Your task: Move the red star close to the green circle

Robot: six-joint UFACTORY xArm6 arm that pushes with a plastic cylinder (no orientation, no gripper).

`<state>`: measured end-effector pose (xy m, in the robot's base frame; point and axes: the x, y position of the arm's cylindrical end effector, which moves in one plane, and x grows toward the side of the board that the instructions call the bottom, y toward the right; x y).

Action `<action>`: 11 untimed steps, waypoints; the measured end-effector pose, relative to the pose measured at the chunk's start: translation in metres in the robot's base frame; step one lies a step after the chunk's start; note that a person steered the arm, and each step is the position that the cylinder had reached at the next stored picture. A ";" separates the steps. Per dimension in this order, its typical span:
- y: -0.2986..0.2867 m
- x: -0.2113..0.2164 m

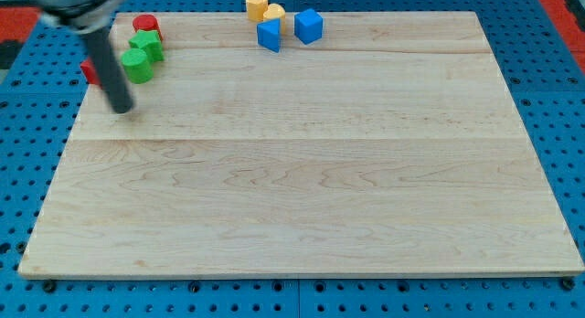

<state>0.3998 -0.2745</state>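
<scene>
A red block (89,71), probably the red star, lies at the board's left edge near the view's top and is partly hidden behind my rod. Two green blocks sit just to its right, touching each other: a lower one (138,67) and an upper one (147,46). The lower one is the circle. My tip (122,109) rests on the board below and slightly right of the red block, and below-left of the lower green block, apart from both.
A red round block (146,26) sits above the green pair. Two yellow blocks (257,4) (275,15) and two blue blocks (269,35) (309,26) cluster at the top middle. The wooden board (302,190) lies on a blue pegboard.
</scene>
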 end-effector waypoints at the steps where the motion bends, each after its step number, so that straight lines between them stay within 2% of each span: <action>1: -0.029 -0.001; 3: -0.027 -0.077; 5: -0.030 -0.101; 6: -0.001 -0.195; 7: 0.007 -0.208; 9: 0.006 -0.208; 11: 0.007 -0.190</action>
